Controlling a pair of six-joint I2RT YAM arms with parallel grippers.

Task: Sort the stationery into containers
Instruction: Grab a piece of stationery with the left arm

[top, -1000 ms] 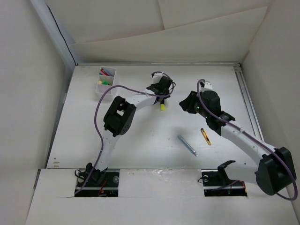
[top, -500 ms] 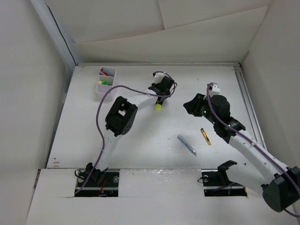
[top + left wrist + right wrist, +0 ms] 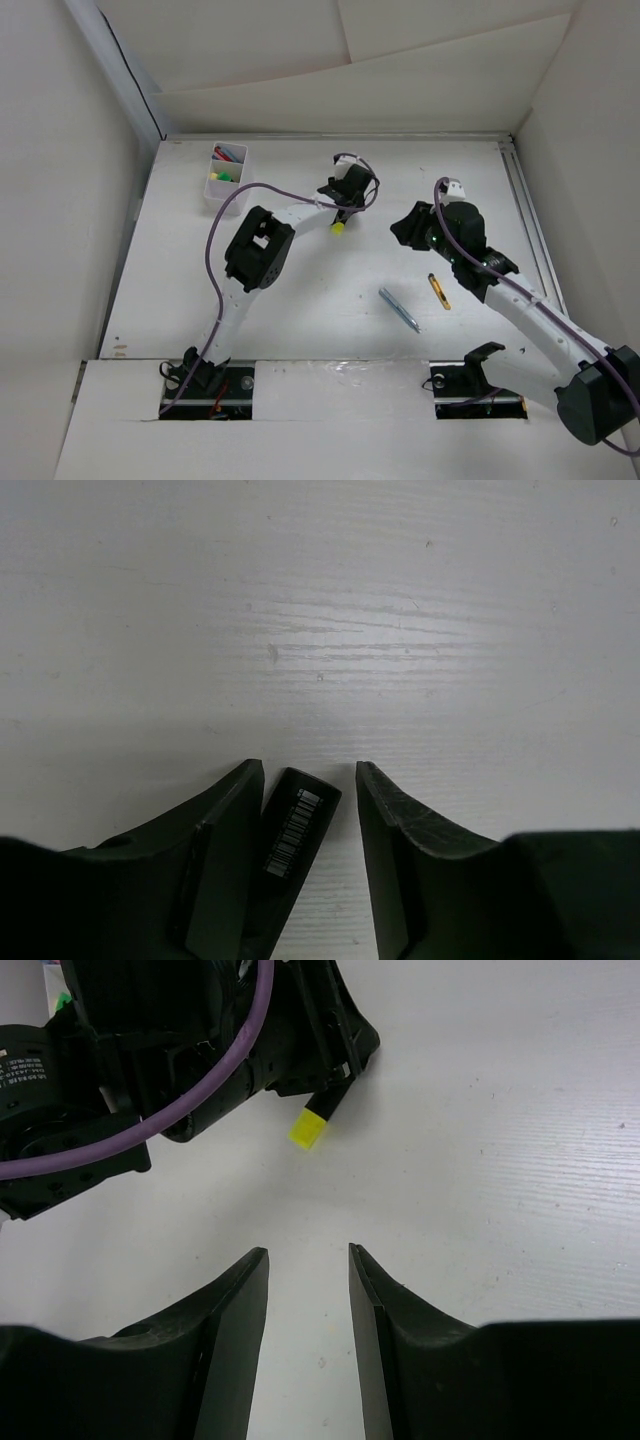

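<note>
Since a second ago: right arm drawn back toward lower right, its fingers (image 3: 308,1305) spread over bare white table (image 3: 330,290). Left fingers (image 3: 308,810) hardly moved, parted around black yellow-tipped marker (image 3: 295,830), which lies against left finger; grip uncertain. White partitioned plastic box (image 3: 226,172) upper left, holding stationery.

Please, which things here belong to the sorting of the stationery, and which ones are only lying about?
Belong: white box; black marker with yellow cap, in the left gripper; light blue pen; black-and-yellow pen.
Only there: purple cable; table.
</note>
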